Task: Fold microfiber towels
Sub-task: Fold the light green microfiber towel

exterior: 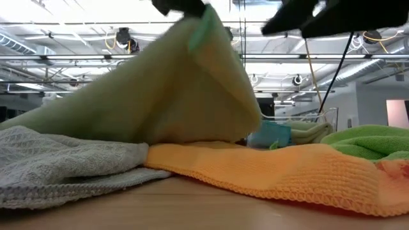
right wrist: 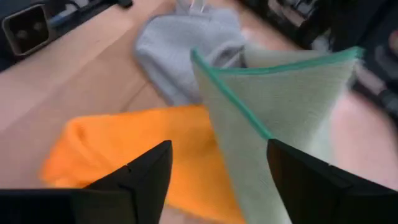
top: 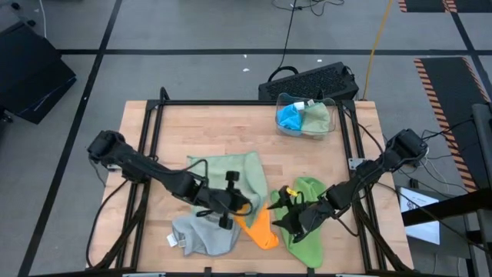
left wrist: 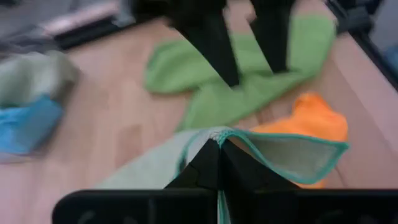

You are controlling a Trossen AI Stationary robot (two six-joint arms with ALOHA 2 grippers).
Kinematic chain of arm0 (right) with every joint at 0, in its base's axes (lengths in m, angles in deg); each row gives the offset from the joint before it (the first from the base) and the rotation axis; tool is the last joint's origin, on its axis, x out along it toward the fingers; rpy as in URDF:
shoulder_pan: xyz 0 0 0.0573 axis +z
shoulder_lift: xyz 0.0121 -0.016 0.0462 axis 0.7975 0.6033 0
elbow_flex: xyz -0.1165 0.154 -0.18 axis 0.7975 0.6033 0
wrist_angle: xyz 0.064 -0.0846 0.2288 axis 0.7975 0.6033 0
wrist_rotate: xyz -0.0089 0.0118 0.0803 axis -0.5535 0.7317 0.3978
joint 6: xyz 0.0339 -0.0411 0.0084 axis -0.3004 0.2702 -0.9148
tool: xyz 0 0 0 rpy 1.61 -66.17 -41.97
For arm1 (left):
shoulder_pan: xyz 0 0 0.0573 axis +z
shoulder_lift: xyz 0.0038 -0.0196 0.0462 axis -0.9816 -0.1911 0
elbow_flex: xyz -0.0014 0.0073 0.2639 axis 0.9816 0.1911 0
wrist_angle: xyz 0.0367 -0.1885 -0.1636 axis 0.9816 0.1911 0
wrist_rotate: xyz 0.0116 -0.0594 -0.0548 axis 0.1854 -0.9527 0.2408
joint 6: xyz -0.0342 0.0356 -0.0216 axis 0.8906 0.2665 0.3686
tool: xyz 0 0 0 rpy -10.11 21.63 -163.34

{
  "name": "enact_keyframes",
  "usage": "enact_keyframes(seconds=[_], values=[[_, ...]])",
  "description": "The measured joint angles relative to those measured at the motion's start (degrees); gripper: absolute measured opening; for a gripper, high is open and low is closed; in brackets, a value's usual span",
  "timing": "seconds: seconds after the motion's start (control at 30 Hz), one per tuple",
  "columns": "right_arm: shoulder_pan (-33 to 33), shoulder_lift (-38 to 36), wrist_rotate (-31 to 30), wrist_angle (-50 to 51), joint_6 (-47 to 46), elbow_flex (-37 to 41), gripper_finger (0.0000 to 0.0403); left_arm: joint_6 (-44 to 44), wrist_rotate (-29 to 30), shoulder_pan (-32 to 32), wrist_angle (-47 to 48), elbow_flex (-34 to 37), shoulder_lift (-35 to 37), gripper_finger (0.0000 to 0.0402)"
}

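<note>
Microfiber towels lie loose over the front half of the table (top: 154,138): a sage green towel (top: 231,171) at centre, a grey towel (top: 201,235) with a white tag near the front edge, an orange towel (top: 260,228) just beside the grey one on the right, and a lime green towel (top: 307,223) toward the front right corner. A clear bin (top: 307,117) at the rear edge, right of centre, holds a bright blue towel (top: 290,117) and a pale green one, bundled inside it, apparently set apart from the loose cloths. The left tool (top: 244,205) is clenched on the teal-hemmed corner of the sage green towel, seen plainly in the left wrist view, where the closed fingers (left wrist: 214,163) pinch the hem. That corner stands raised off the table, the cloth hanging in a tent shape over the orange towel in the low view; this suggests the corner is lifted so it can be carried across for a fold. The right tool (top: 290,201) hovers above the boundary of the orange and lime green towels with jaws spread and nothing between them; its wrist view faces the raised hem, so it appears positioned to take a second hold. The cloth is not yet doubled over.
</note>
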State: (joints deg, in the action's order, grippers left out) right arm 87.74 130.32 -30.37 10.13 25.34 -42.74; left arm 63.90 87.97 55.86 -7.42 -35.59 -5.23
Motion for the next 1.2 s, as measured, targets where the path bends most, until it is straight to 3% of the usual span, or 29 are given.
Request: enact_keyframes(seconds=[0.17, 0.3, 0.4, 1.2], values=[[-2.3, 3.1, 0.5, -11.0, 13.1, 0.0, 0.0277, 1.5, 1.9, 1.3, 2.4, 0.0, 2.8, 0.0011], [-4.6, 7.6, 0.7, -21.0, 21.9, -0.1, 0.0261, 1.8, 1.9, 2.1, 4.0, 0.0, 3.2, 0.0015], [-5.5, 10.1, 0.7, -21.4, 26.0, -0.8, 0.0249, 2.1, 1.8, 2.5, 4.9, 0.0, 3.2, 0.0005], [-12.4, 13.5, 15.3, -26.6, 22.3, -1.7, 0.0157, 3.6, 1.2, 5.0, 6.4, 0.0, 3.0, 0.0010]])
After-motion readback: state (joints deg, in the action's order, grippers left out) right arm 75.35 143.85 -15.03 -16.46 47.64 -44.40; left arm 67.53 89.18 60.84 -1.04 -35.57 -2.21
